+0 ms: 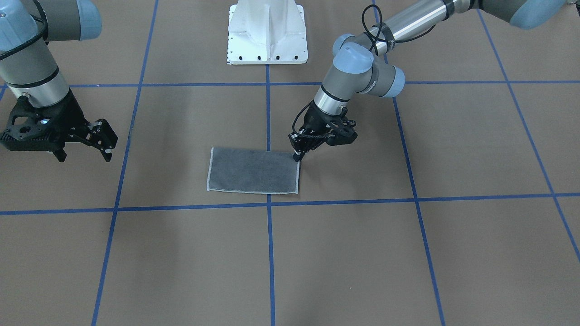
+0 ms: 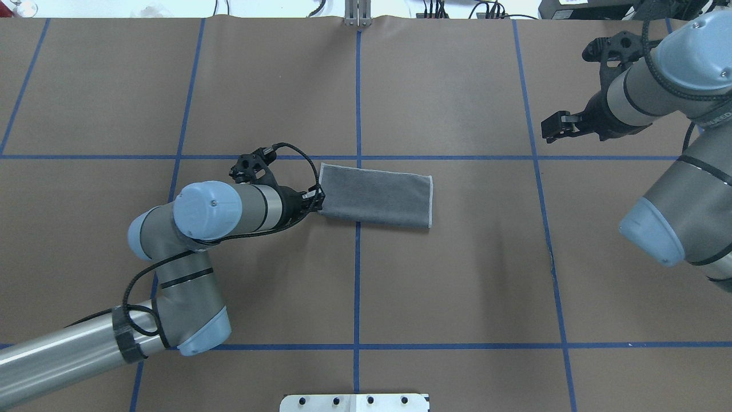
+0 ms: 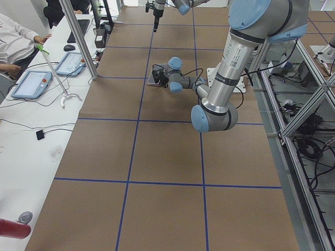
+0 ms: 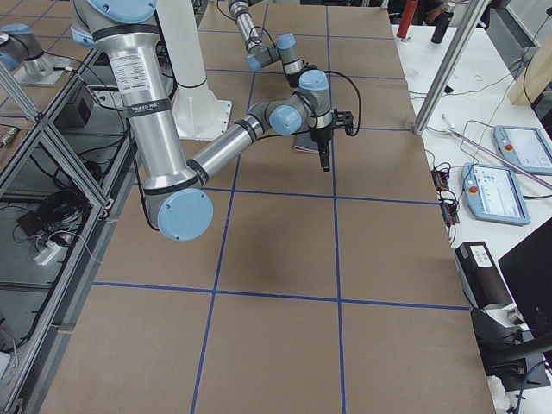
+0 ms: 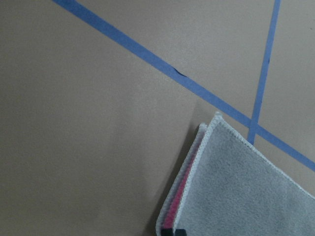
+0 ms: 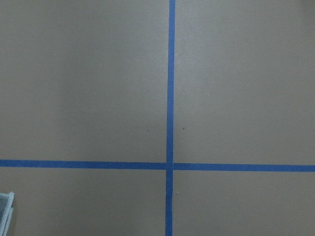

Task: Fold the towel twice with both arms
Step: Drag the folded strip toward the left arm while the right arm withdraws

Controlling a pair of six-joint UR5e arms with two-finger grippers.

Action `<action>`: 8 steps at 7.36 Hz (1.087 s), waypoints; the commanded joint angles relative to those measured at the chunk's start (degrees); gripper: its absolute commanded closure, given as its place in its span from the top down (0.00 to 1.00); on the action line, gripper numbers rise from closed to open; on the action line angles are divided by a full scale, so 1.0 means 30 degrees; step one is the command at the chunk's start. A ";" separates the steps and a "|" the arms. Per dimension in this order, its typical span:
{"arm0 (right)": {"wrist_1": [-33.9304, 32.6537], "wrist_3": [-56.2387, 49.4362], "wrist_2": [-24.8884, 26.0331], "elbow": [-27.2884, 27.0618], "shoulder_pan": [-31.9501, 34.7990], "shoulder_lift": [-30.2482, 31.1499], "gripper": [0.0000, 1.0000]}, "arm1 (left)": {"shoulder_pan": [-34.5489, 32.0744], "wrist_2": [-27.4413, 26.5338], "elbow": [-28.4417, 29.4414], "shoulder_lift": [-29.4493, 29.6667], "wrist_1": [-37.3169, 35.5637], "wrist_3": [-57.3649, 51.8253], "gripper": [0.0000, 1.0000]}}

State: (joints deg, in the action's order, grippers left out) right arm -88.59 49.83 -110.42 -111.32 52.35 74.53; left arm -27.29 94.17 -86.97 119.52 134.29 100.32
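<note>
Left arm (image 2: 240, 209) comes in low from the robot's left, wrist angled down to the tabletop (image 2: 457, 286). Its jaws sit on the near left corner of the towel (image 2: 374, 194). They are drawn to a narrow pinch. In the left wrist view the two dark tips are almost together right at the stitched corner, and they look closed on it. The corner is not raised and the cloth lies flat.

The towel is at mid-tabletop, a long rectangle in two layers, dark grey face up with light stitched edging around it. It straddles the central blue tape line (image 2: 357, 286), just on the robot's side of the cross line and slightly skewed to the grid. At the left short end the layers part a little and pink shows between them.

Right arm (image 2: 646, 97) is well apart from the towel, raised over the far right of the tabletop. Its jaws are spread wide, tips pointing down, nothing between them. The right wrist view shows brown surface, a tape crossing, and a sliver of towel edge at the lower left.

The white pedestal base (image 1: 267, 34) stands at the robot's edge of the tabletop, on the central line.
</note>
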 commanded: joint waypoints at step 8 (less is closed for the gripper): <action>-0.0205 -1.7113 -0.4820 0.2118 0.8904 0.4508 1.00 | -0.1510 -0.0011 -0.2971 -0.3513 -0.0462 -0.4054 0.00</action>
State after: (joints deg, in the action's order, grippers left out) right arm -89.27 8.19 -123.04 -107.62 73.89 86.20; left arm -31.72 94.20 -95.92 108.76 133.67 88.40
